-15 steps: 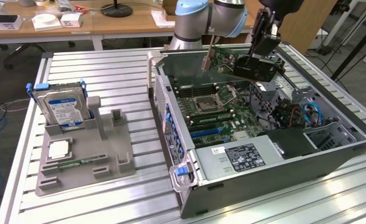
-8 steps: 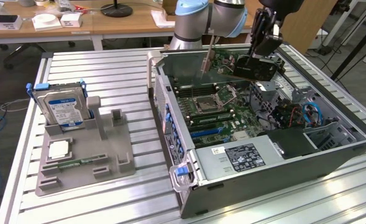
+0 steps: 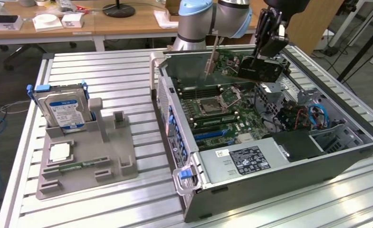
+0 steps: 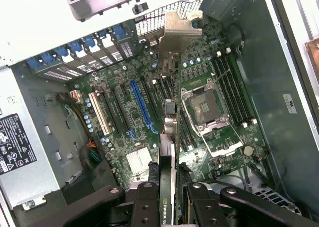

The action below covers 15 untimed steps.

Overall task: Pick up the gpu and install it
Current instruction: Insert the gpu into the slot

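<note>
The dark two-fingered gripper (image 3: 263, 58) on the arm is clamped on the gpu (image 3: 253, 71), a thin flat black rectangular circuit card with a narrow silver metal bracket (image 3: 211, 61) at one end. In the exterior view the card hangs tilted over the far part of the open grey metal computer case (image 3: 288, 183), about level with its upper rim and above the green motherboard (image 3: 215, 111) inside.

In the wrist view the gpu (image 4: 170, 152) shows edge-on, pinched between the black fingers (image 4: 145, 207) of the gripper (image 4: 169, 199), with the bracket (image 4: 175, 35) at its far end. The card lines up over the board (image 4: 129, 87) between the long blue expansion slot (image 4: 139, 107) and the square silver processor socket (image 4: 207, 107) (whether its edge touches any slot cannot be told).

On the exterior view's left, well apart from the case, a grey plastic parts holder (image 3: 110, 156) sits on the slatted aluminium table (image 3: 110, 76). A thick silver hard drive with a blue-white label (image 3: 62, 110) stands upright in it, and a small narrow green memory stick (image 3: 78, 166) lies flat nearer its front.
</note>
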Tool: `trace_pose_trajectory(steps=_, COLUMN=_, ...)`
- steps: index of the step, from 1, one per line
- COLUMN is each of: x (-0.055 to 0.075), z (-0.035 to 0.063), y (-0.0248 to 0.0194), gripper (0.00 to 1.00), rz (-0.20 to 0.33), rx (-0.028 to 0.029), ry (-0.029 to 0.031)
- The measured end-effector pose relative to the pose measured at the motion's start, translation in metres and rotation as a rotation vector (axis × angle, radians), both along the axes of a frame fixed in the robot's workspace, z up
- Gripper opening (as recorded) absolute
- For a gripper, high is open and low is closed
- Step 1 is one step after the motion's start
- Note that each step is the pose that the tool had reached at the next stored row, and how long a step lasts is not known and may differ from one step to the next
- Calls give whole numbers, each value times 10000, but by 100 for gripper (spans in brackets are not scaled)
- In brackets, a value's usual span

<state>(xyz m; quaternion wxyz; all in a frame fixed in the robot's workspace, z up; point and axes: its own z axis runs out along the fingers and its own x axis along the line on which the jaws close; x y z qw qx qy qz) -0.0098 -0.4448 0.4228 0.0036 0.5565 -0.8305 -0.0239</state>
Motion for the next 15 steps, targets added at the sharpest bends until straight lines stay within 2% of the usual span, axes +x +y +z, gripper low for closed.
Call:
trace_pose_trajectory(steps=3, x=0, z=-1, y=0, gripper=26, rz=233, rx=1, ry=0)
trace_pose_trajectory(steps=15, x=0, z=-4, y=0, gripper=26, rz=2422, rx=0, ry=0)
